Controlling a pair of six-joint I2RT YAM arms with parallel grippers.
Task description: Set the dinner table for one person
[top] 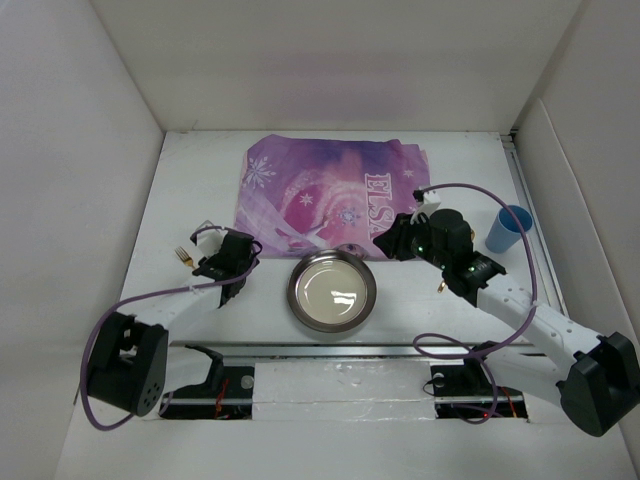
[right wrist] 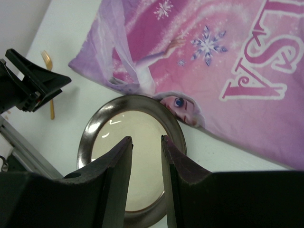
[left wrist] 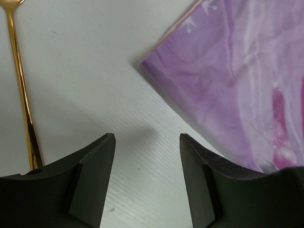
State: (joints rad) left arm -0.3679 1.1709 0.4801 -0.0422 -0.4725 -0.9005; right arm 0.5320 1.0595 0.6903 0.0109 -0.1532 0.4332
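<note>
The white dinner table (top: 200,180) holds a purple "ELSA" placemat (top: 330,195) at the back middle. A round metal plate (top: 332,291) lies in front of it, its far rim at the mat's near edge. A gold fork (top: 183,258) lies at the left and a blue cup (top: 509,228) stands at the right. My left gripper (top: 238,252) is open and empty over bare table (left wrist: 95,71), between the fork (left wrist: 21,95) and the mat's corner (left wrist: 237,71). My right gripper (top: 388,243) is open a little and empty above the plate (right wrist: 95,137) and beside the mat (right wrist: 228,57).
White walls stand left, right and behind. A metal rail (top: 330,350) runs along the near edge in front of the arm bases. A small gold piece (top: 441,287) shows under the right arm. The left gripper (right wrist: 28,85) and fork (right wrist: 49,71) show in the right wrist view.
</note>
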